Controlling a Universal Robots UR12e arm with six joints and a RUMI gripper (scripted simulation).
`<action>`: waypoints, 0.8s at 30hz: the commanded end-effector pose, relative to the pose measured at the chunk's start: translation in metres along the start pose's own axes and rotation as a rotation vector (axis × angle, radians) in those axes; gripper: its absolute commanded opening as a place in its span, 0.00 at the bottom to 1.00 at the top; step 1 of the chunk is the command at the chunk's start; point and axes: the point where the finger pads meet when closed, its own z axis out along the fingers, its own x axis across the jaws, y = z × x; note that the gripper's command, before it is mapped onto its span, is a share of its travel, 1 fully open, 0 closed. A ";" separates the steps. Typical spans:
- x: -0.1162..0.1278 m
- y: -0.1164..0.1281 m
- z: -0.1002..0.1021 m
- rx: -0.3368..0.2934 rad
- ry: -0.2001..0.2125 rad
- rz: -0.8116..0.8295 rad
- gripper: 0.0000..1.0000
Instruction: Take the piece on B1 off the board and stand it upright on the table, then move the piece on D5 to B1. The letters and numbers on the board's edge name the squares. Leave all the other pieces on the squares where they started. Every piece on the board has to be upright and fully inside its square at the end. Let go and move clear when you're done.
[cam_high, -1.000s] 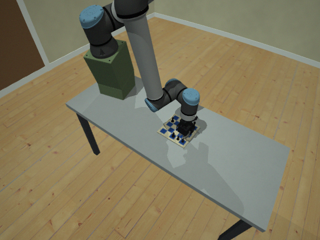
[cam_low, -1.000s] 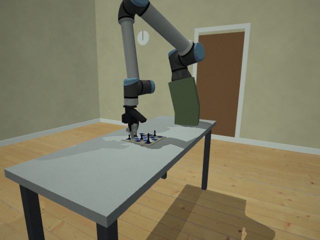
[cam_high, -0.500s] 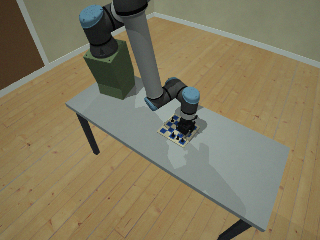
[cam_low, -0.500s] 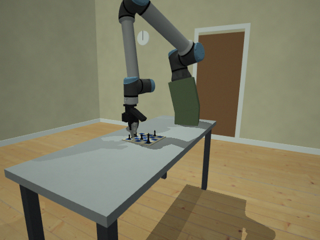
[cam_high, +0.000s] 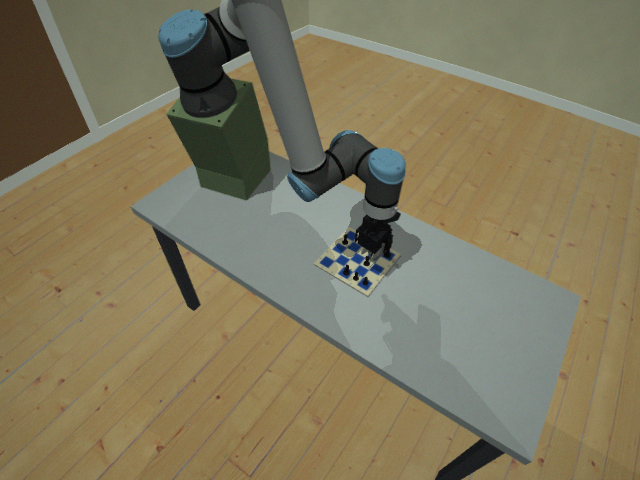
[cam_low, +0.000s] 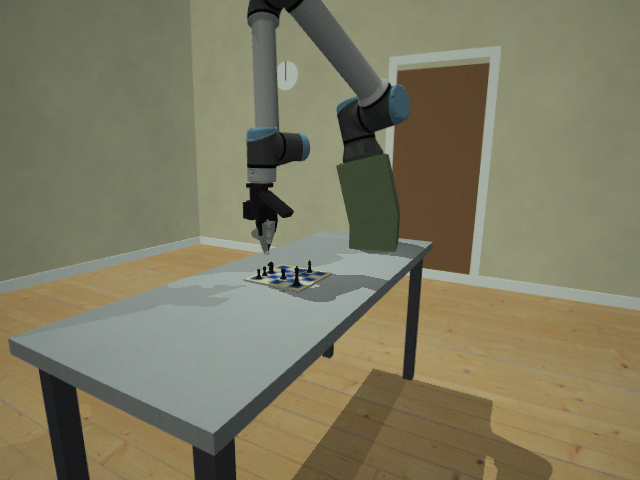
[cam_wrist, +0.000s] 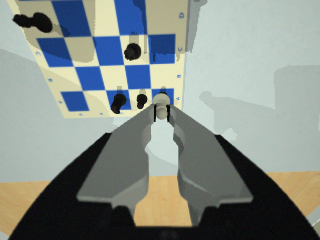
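pincer: pincer (cam_wrist: 161, 111) points straight down and squeezes a small white piece (cam_wrist: 161, 105) between its two tips. it holds the piece near the top, so the piece hangs straight and does not tip.

white piece: it is up in the air, off the board. in the side view the tips sit well above the board, so the piece can pass over the others without bumping them. i think this is the piece from b1, but the letters on the edge are too small to read.

board: blue and cream board (cam_high: 324, 257) lies under the pincer, on the grey table (cam_high: 217, 237). its near edge and corner are just below the tips.

black pieces: two black pieces (cam_wrist: 118, 102) stand just to the left of the tips, one bigger, one smaller. another black piece (cam_wrist: 132, 51) stands farther up the board. all look upright on their squares. they have to stay there, so the pincer should not swing low over them.

table spot: bare grey table is just to the right of the tips, past the board's edge. that looks like a good place to stand the white piece.

step now: first part of the job, carrying the piece away from the board.

next: move sideways over the table, go down slowly, then let go when the bottom touches, so the piece stays up.

d5 piece: i cannot tell which one it is.
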 end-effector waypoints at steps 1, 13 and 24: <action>0.000 0.000 -0.012 0.000 0.001 0.000 0.00; -0.001 -0.009 -0.013 0.000 0.000 -0.004 0.00; -0.039 -0.160 -0.008 0.000 0.000 -0.069 0.00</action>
